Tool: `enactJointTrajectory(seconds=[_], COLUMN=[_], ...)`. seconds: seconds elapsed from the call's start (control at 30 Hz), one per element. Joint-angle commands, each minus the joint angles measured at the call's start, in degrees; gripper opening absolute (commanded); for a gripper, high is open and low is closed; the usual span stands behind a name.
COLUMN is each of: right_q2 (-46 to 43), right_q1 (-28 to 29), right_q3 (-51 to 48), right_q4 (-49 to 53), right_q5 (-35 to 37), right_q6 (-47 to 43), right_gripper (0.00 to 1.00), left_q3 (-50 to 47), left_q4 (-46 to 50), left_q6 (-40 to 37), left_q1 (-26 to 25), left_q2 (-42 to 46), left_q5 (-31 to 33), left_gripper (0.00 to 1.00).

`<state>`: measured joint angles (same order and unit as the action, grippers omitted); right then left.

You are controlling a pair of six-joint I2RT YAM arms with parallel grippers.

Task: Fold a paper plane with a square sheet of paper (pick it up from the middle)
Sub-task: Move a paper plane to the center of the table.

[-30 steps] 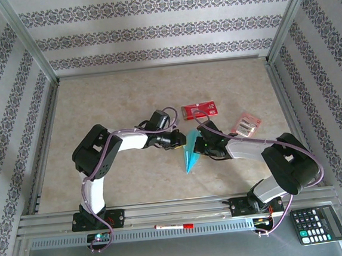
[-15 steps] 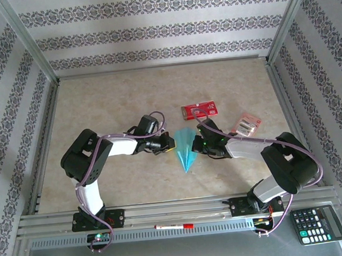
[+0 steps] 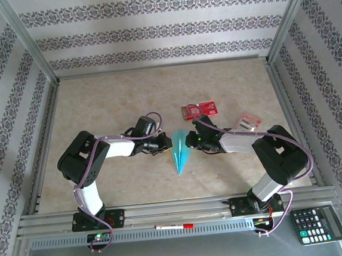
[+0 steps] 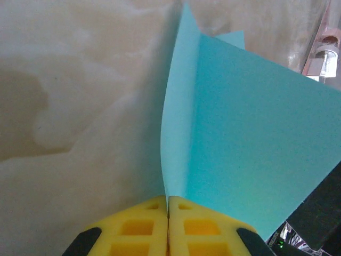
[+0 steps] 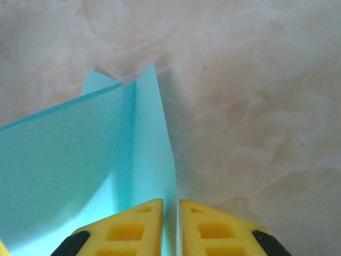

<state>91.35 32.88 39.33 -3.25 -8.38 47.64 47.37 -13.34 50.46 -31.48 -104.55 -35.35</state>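
Note:
The paper plane, a slim light-blue dart, lies mid-table with its point toward the near edge. My left gripper is at its left wing, and in the left wrist view the yellow jaws are shut on an upright fold of the blue paper. My right gripper faces it from the right. In the right wrist view its jaws stand slightly apart, with a thin paper flap running into the narrow gap.
A red packet lies just behind the right gripper. A pink-and-white packet is to its right. A pen rests on the front rail and a calculator sits at the near right. Metal frame posts border the table.
Both grippers and the plane have shifted slightly left, and the left arm has pulled back. The right jaws, shut a second ago, have parted a little.

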Motion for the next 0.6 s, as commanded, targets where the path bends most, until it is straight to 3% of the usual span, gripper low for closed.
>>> enactJointTrajectory(seconds=[0.0, 0.47, 0.57], right_q2=[-0.3, -11.7, -15.8], right_q1=[0.3, -5.6, -7.7], right_q3=[1.1, 1.8, 4.6], right_q4=[-0.1, 7.6, 15.3], right_q5=[-0.5, -1.3, 4.8], right_q6=[-1.3, -6.5, -13.6], right_gripper=[0.18, 0.35, 0.41], left_q3=[-0.4, -1.3, -2.2], left_q4=[-0.2, 6.4, 8.2], left_q6=[-0.3, -3.9, -6.8], left_q1=[0.8, 3.6, 6.4], left_q2=[0.3, 9.7, 14.1], left_q5=[1.0, 4.2, 6.1], left_gripper=[0.11, 0.4, 0.45])
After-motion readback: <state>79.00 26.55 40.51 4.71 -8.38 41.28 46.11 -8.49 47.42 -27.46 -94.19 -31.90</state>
